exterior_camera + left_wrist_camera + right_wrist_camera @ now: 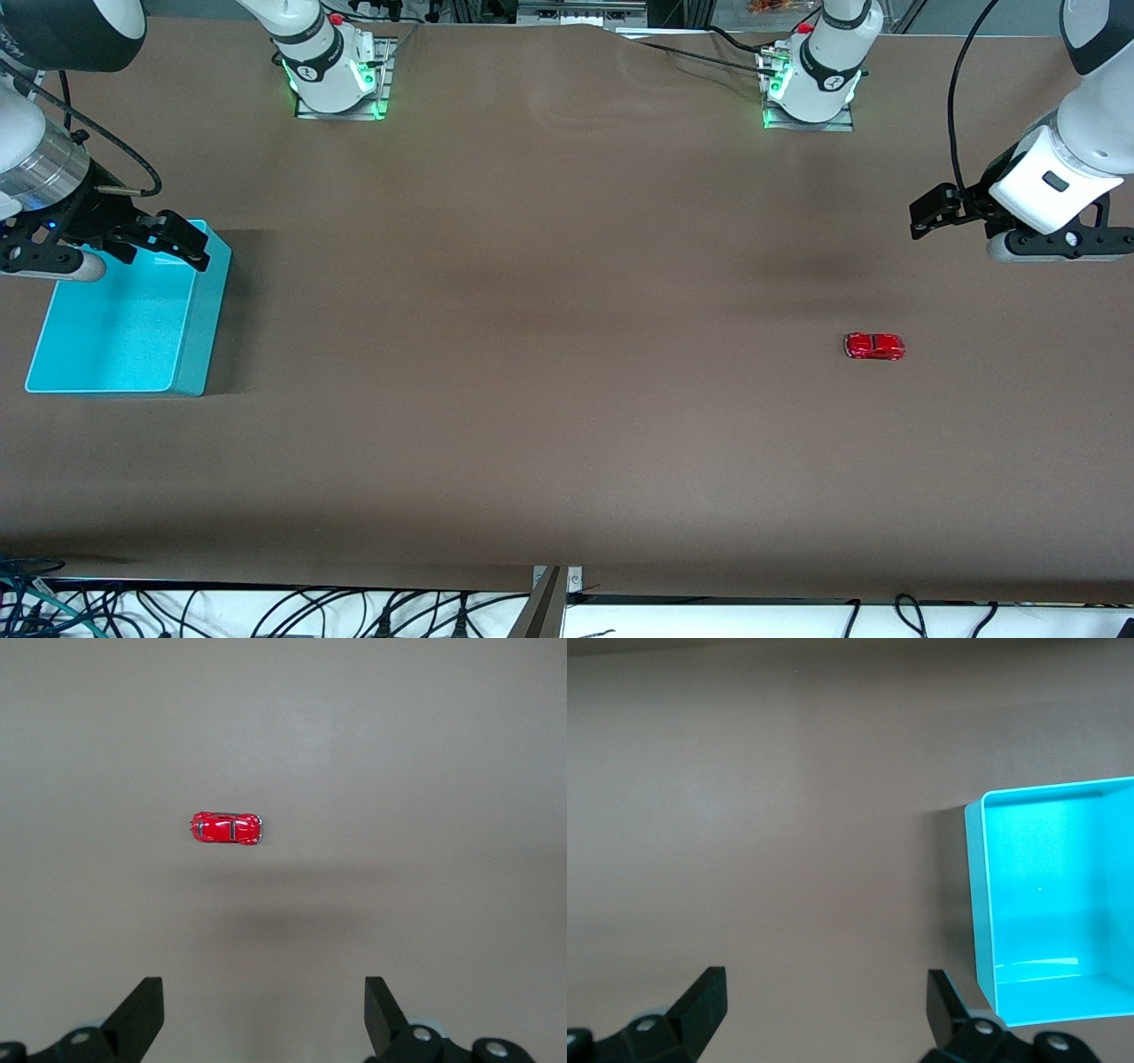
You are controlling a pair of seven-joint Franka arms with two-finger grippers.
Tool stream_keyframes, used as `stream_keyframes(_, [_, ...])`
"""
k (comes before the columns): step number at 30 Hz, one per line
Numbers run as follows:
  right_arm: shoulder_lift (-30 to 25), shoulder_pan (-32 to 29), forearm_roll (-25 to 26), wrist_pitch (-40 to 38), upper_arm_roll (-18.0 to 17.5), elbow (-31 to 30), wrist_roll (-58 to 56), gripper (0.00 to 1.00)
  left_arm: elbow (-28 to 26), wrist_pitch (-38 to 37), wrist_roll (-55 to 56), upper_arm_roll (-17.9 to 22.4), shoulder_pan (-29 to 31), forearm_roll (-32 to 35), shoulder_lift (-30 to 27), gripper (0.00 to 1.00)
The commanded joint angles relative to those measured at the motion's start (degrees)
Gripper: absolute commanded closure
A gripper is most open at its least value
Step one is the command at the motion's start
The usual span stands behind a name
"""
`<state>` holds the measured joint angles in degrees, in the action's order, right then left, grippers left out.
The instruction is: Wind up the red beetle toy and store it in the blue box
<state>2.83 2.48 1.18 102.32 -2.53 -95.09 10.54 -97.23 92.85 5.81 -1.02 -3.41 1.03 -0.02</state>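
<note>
Both arms wait in the air; toy and box sit at separate ends of the brown table (567, 399).

Your small glossy red beetle toy car (874, 346) (227, 827) rests on its wheels toward the left arm's end, about four o'clock from table centre. The left gripper (926, 213) (264, 1014) hangs over bare table near it, fingers spread wide, holding nothing. The rectangular cyan-blue plastic box (190, 354) (983, 904) sits at nine o'clock, seemingly empty, though an arm hides one corner. The right gripper (173, 239) (826, 1010) hovers over its rim, fingers likewise apart.
</note>
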Motion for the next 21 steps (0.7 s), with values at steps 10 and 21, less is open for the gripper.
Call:
stream_keyframes(10, [-1.1,-0.2,0.4,-4.9,0.9,1.5,-0.6,0.0,-5.2,4.7,-1.6,-0.1,0.5,0.4,-3.1,0.0])
stream_keyframes(21, [-1.9,-0.2,0.8,-8.5,4.7,1.6,-8.3,0.0,-6.0,6.6,-20.4,0.0,2.0,0.5,-2.8,0.0])
